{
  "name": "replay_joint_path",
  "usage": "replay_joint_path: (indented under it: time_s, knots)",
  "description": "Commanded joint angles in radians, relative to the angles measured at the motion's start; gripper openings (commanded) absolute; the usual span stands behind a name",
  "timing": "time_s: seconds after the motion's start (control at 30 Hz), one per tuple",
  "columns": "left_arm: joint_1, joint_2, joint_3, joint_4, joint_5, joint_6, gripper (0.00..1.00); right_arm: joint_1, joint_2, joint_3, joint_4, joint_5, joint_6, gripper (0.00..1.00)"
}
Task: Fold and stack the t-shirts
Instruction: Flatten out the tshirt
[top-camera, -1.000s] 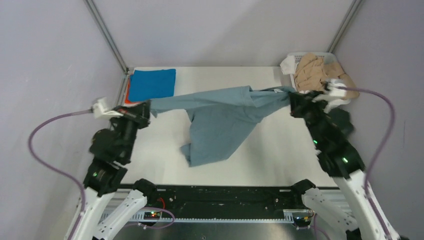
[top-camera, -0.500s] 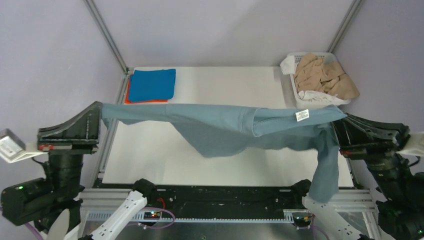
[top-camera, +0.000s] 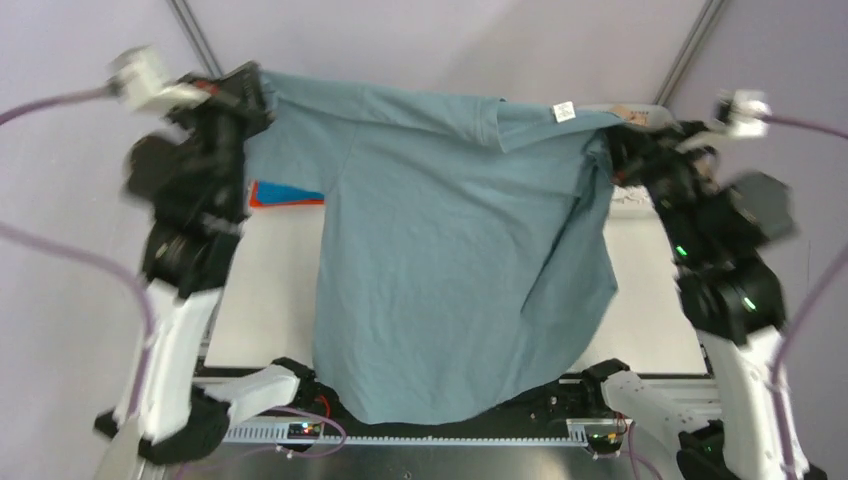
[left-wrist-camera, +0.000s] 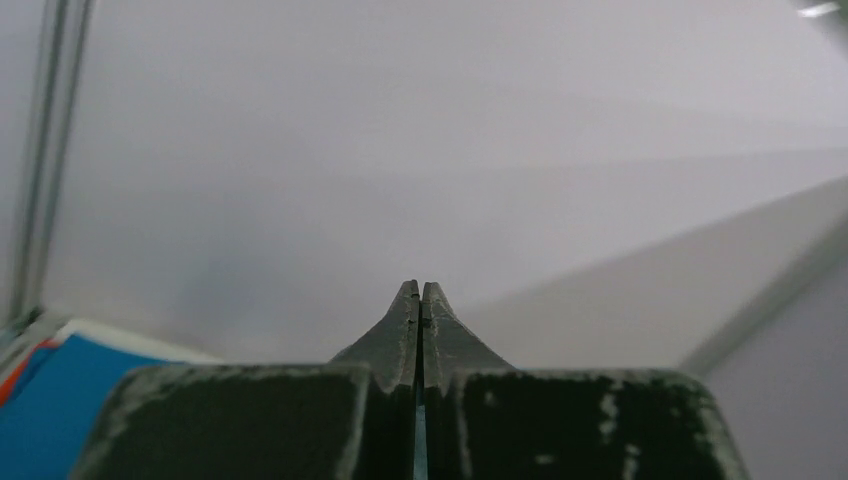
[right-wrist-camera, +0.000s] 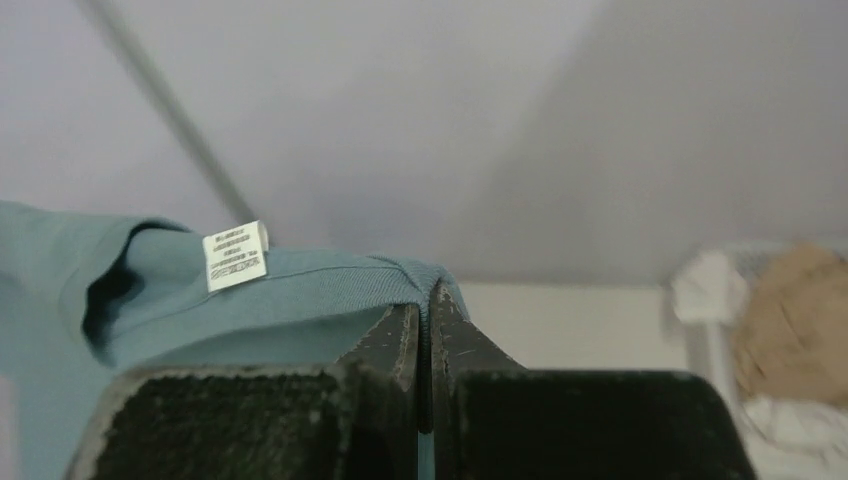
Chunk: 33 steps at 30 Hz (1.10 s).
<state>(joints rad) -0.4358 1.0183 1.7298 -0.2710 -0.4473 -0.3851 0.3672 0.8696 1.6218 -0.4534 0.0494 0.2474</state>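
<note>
Hanging above the surface, the big grey-blue t-shirt is draping from 12 o'clock down past 6. The left pincer is clenching one shoulder at 11 o'clock; the right pincer is clenching the other at 1. The bright blue t-shirt is peeking out at 10, the white tag showing near 1.

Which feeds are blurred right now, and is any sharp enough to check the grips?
Top view: left arm and right arm motion-smeared, grey-blue shirt fairly crisp. Left wrist view: left gripper sharp, shut, only a blue sliver between the fingers; background smeared. Right wrist view: right gripper sharp, shut on the shirt's edge; label print unreadable, tan shirt blurred.
</note>
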Motion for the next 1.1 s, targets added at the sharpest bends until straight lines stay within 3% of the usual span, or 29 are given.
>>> replay_joint_path:
  time_s: [0.0, 0.2, 0.33, 0.43, 0.53, 0.6, 0.63, 0.67, 0.7, 0.73, 0.77, 0.87, 0.97, 1.07]
  knots:
    - [0.070, 0.266, 0.018, -0.008, -0.160, 0.047, 0.00, -0.071, 0.153, -0.107, 0.065, 0.153, 0.010, 0.00]
    - [0.133, 0.584, -0.050, -0.001, -0.121, -0.020, 0.00, -0.152, 0.370, -0.379, 0.270, -0.032, 0.043, 0.00]
    - [0.133, 0.866, 0.016, -0.003, -0.076, -0.025, 0.00, -0.178, 0.589, -0.417, 0.354, -0.050, 0.083, 0.00]
    - [0.133, 0.972, 0.055, -0.004, -0.017, -0.041, 0.00, -0.203, 0.717, -0.412, 0.431, -0.065, 0.115, 0.00]
    - [0.134, 1.050, 0.087, -0.004, 0.022, -0.060, 0.13, -0.222, 0.836, -0.385, 0.484, -0.075, 0.143, 0.00]
    - [0.134, 1.087, 0.109, -0.005, 0.062, -0.067, 0.31, -0.225, 0.886, -0.371, 0.515, -0.033, 0.148, 0.00]
    - [0.133, 1.097, 0.117, -0.005, 0.091, -0.069, 0.49, -0.225, 0.901, -0.363, 0.519, -0.016, 0.147, 0.04]
    - [0.133, 1.114, 0.132, -0.005, 0.107, -0.071, 0.60, -0.227, 0.924, -0.338, 0.512, 0.016, 0.143, 0.09]
    - [0.133, 1.117, 0.139, -0.005, 0.135, -0.069, 0.86, -0.227, 0.933, -0.323, 0.502, 0.033, 0.140, 0.26]
    - [0.134, 1.114, 0.147, -0.007, 0.148, -0.069, 0.93, -0.229, 0.945, -0.285, 0.471, 0.065, 0.131, 0.40]
    - [0.134, 1.096, 0.148, -0.010, 0.172, -0.072, 0.98, -0.228, 0.947, -0.246, 0.408, 0.099, 0.120, 0.60]
    - [0.133, 1.016, 0.110, -0.020, 0.230, -0.088, 0.99, -0.216, 0.918, -0.205, 0.319, 0.174, 0.101, 0.93]
    - [0.122, 0.861, -0.023, -0.020, 0.322, -0.137, 1.00, -0.169, 0.854, -0.208, 0.215, 0.317, 0.074, 0.98]
    - [0.101, 0.715, -0.203, -0.018, 0.421, -0.193, 1.00, -0.125, 0.824, -0.248, 0.177, 0.287, 0.038, 0.99]
